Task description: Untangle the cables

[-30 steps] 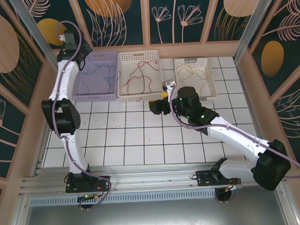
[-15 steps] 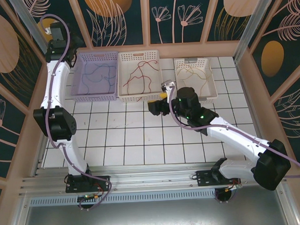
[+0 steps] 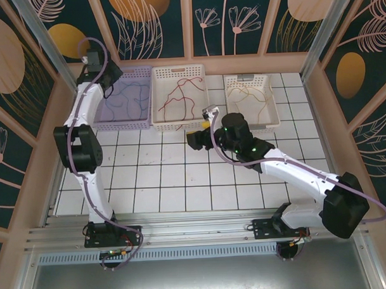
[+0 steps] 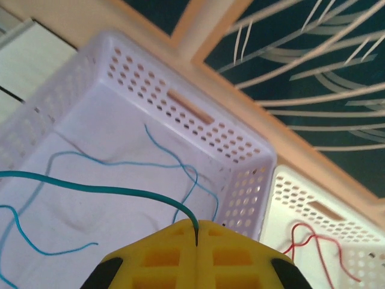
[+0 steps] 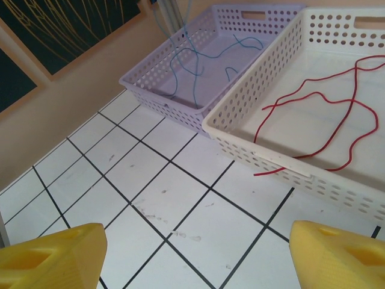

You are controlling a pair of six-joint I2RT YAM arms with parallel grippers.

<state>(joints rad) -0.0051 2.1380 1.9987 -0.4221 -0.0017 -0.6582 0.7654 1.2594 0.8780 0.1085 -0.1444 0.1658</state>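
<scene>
Left wrist: green cable [image 4: 102,189] in pinch of left claw [image 4: 197,224] (above lilac basket [image 4: 246,186]).

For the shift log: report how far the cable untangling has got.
Done: red cables lie in the white basket, blue cables in the lilac basket, yellowish cables in the right basket. In hand: the left gripper, jaws shut, pinches a green cable above the lilac basket. Left: setting that cable down; the right gripper hangs open above the tiles.
</scene>
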